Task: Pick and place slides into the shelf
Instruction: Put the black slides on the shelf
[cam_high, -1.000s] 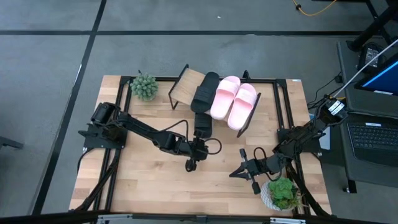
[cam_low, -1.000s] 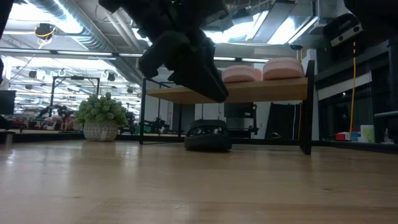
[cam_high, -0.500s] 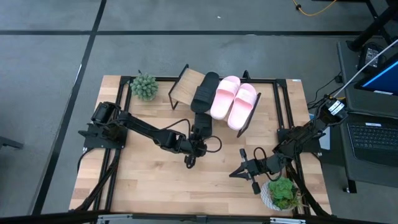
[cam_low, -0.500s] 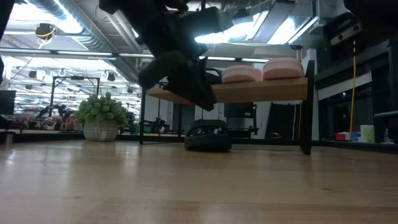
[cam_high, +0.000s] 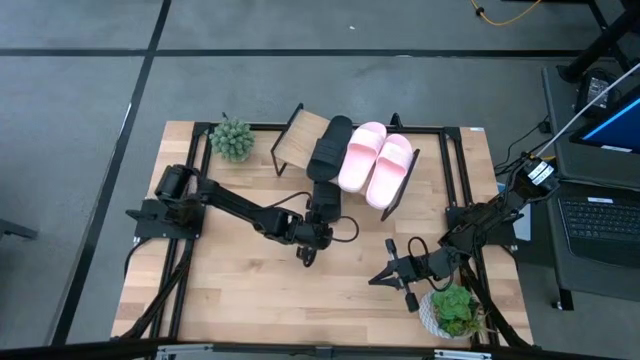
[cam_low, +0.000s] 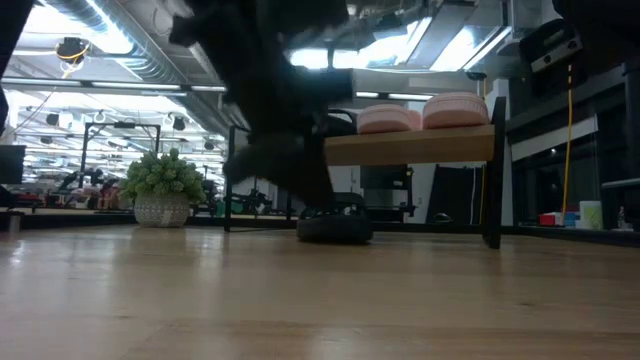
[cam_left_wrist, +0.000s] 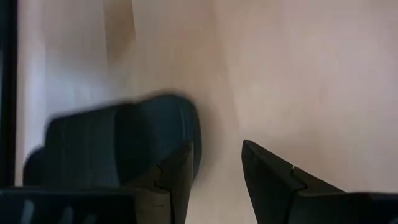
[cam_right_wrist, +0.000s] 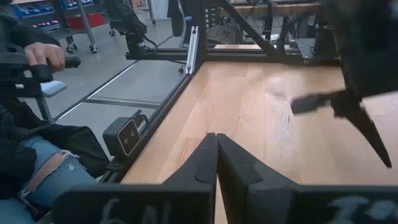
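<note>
One black slide (cam_high: 325, 196) lies flat on the table in front of the shelf (cam_high: 296, 134); it also shows in the low view (cam_low: 335, 222) and the left wrist view (cam_left_wrist: 118, 149). A second black slide (cam_high: 331, 144) and two pale pink slides (cam_high: 362, 155) (cam_high: 392, 170) rest on the slanted shelf board. My left gripper (cam_left_wrist: 217, 171) is open and empty, low over the table just beside the near end of the black slide; it shows blurred in the low view (cam_low: 280, 170). My right gripper (cam_right_wrist: 216, 155) is shut and empty near the table's right front (cam_high: 385, 276).
A small green plant (cam_high: 232, 138) stands at the far left corner and a potted plant (cam_high: 452, 308) at the near right corner. A person's hand (cam_right_wrist: 46, 56) shows beyond the table's edge. Bare tabletop (cam_high: 240, 290) lies at the near left.
My left gripper has moved toward the table's far edge, toward the black slide on the table, and has gone down. The slides have not moved.
</note>
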